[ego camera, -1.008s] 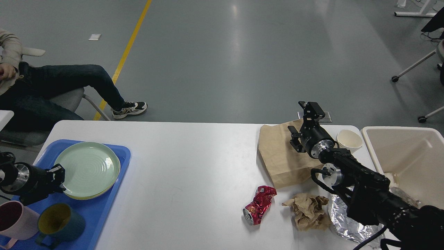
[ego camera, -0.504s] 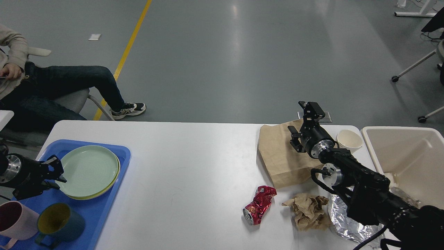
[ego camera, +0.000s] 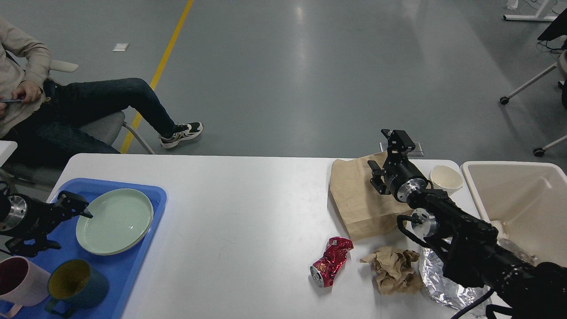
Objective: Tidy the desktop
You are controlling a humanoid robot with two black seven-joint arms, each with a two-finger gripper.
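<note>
The white desktop [ego camera: 248, 208] holds a flat brown paper bag [ego camera: 354, 199], a crushed red can [ego camera: 331, 261], crumpled brown paper [ego camera: 394, 269], crumpled foil [ego camera: 436, 279] and a cream paper cup [ego camera: 445, 178]. At its left end a blue tray [ego camera: 133, 266] carries stacked green plates [ego camera: 114, 220], a pink mug [ego camera: 20, 281] and a teal mug [ego camera: 75, 283]. My left gripper [ego camera: 74, 231] is open and empty, just left of the plates. My right gripper [ego camera: 390, 155] is open and empty, over the paper bag's far right part.
A cream bin [ego camera: 522, 186] stands at the table's right end with some trash inside. A seated person [ego camera: 66, 110] is beyond the far left corner. Office chair legs [ego camera: 531, 84] stand at the far right.
My left gripper has let go of the green plate and drawn back to the left. The plate now lies flat on the stack. The person shifted a leg. My right arm has not moved.
</note>
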